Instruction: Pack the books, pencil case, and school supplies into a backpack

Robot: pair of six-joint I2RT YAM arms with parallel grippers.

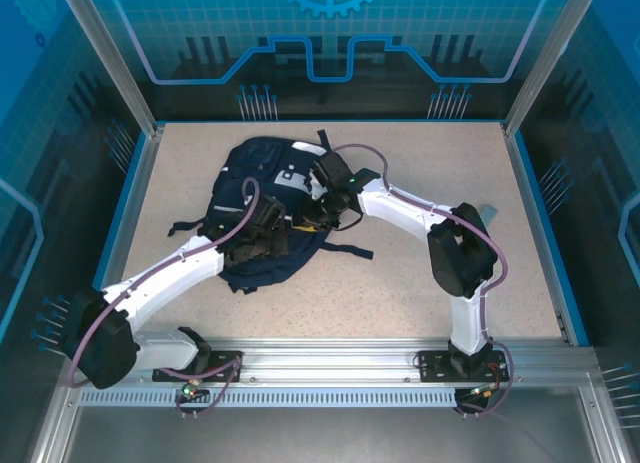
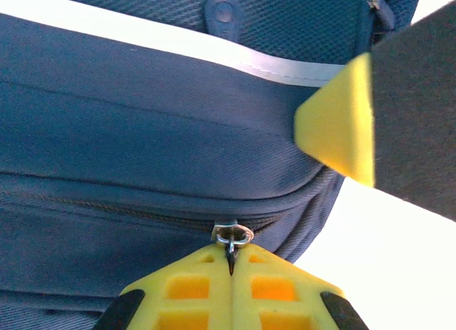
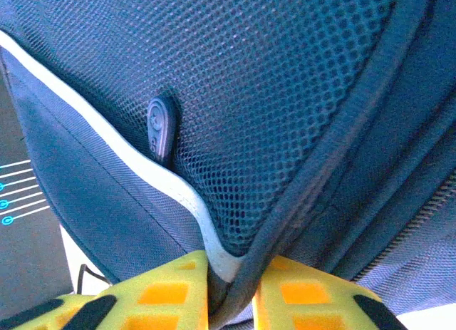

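Left tool (image 2: 231, 262): clamped fully shut on the metal zipper pull (image 2: 233, 235) of the backpack (image 1: 262, 173). Right tool (image 3: 231, 273): pinched nearly closed on the backpack's white-striped seam (image 3: 214, 251). Backpack: lying mid-worktop (image 1: 400, 283), toward the far left.

Speckled beige tabletop (image 1: 420, 293) enclosed by translucent blue panels (image 1: 200, 33) with aluminium posts (image 1: 106, 53), evenly lit

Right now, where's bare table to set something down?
Bare: the right side, between right arm and the table's right edge; the near strip between backpack and front rail. Crowded: mid-left, left pincer on the zipper pull, right pincer on the backpack's rim.
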